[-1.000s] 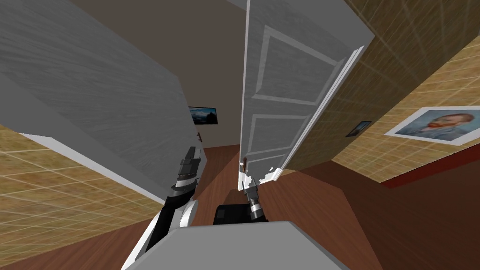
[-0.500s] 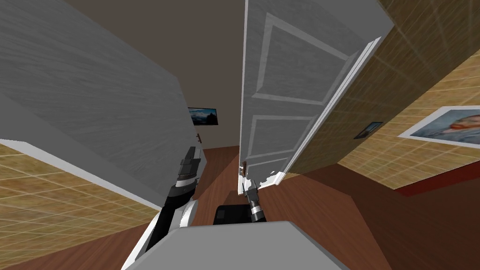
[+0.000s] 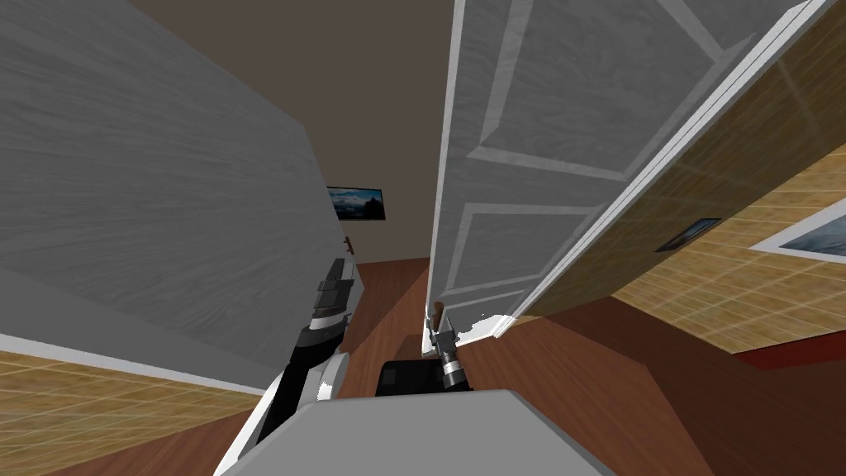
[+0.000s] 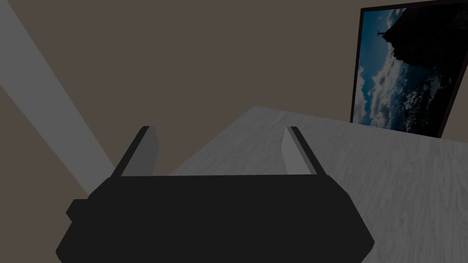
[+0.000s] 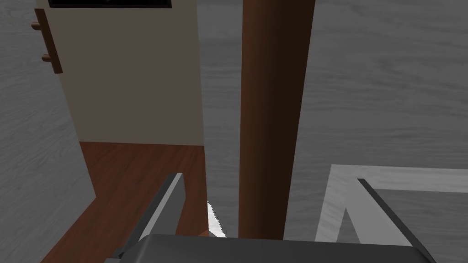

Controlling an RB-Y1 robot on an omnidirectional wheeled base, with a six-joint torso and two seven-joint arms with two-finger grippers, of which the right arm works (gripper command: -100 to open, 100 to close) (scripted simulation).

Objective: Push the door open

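Although the door (image 3: pixel 529 165) already stands partly open, the push is judged unfinished. Head view: the grey panelled door hangs with its hinged side against the tan gridded wall (image 3: pixel 743 149) and its free edge toward the robot. Between that edge and a grey grained panel (image 3: pixel 165 190) on the left runs a gap that shows wooden floor (image 3: pixel 388 285) and a far wall. The right gripper (image 3: pixel 434 326) sits low at the door's free edge. The left gripper (image 3: pixel 339 277) is raised just beside the grained panel, apart from the door. Left wrist view: the left gripper (image 4: pixel 219 130) has its jaws released and holds nothing. Right wrist view: the right gripper (image 5: pixel 269 178) likewise has its jaws released, straddling a vertical brown bar handle (image 5: pixel 276 91) mounted on the door's face (image 5: pixel 388 91). Neither blade is seen pressing the bar, and one blade lies toward the door's free edge, with the wooden floor (image 5: pixel 137 182) beyond it. Hazards from here: because the bar is merely straddled and not clamped, the door's swing along its arc may carry the handle out from between the jaws, so that contact is lost. A blade set close to the free edge may slide off it into the gap. A blade may hook behind the bar and be twisted as the door turns. Any advance of the base may scrape the left forearm along the grained panel, given how close it stands.
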